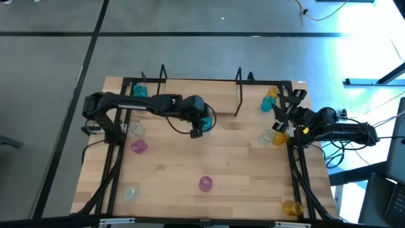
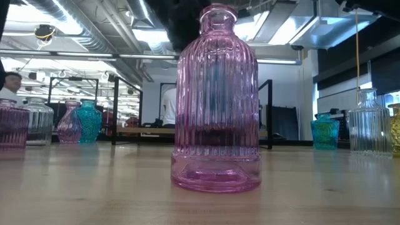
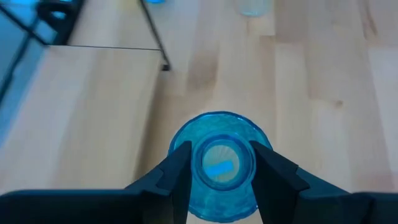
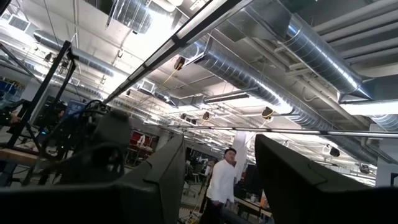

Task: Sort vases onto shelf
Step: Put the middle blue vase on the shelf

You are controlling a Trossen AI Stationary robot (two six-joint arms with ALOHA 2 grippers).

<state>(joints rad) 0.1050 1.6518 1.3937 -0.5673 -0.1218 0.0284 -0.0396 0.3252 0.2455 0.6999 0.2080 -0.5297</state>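
Nearest item: pink ribbed vase (image 2: pixel 217 100), upright at the near middle of the surface (image 1: pixel 209 158), filling the low view. Item in hand: teal-blue vase (image 3: pixel 217 165), seen from above in the left wrist view, its neck between the two fingers (image 3: pixel 177 171) of the left end effector (image 1: pixel 200 125), which is closed narrowly on it; it is lifted clear of the wood. Position: just in front of the shelf (image 1: pixel 196 95), near its middle, the shelf running along the far edge between black wire end frames. Already at the shelf's left end: one teal-blue vase (image 1: pixel 140 91). Outward, left side: clear vase (image 1: pixel 137 130), pink vase (image 1: pixel 138 147), clear vase (image 1: pixel 130 192) at the near corner. Right side: teal-blue vase (image 1: pixel 266 105), yellow vase (image 1: pixel 272 94), clear vase (image 1: pixel 268 135), yellow vase (image 1: pixel 280 137), yellow vase (image 1: pixel 290 206). Right end effector (image 1: pixel 286 114): waiting at the right edge, tipped up toward the ceiling, fingers part open, holding nothing. Handling note, as judgement: the step appears to be carrying the held vase to the shelf; keep the neck centred and upright, clear the plank's front edge and wire frame, set down beside the like-coloured vase without knocking it, release only once seated.
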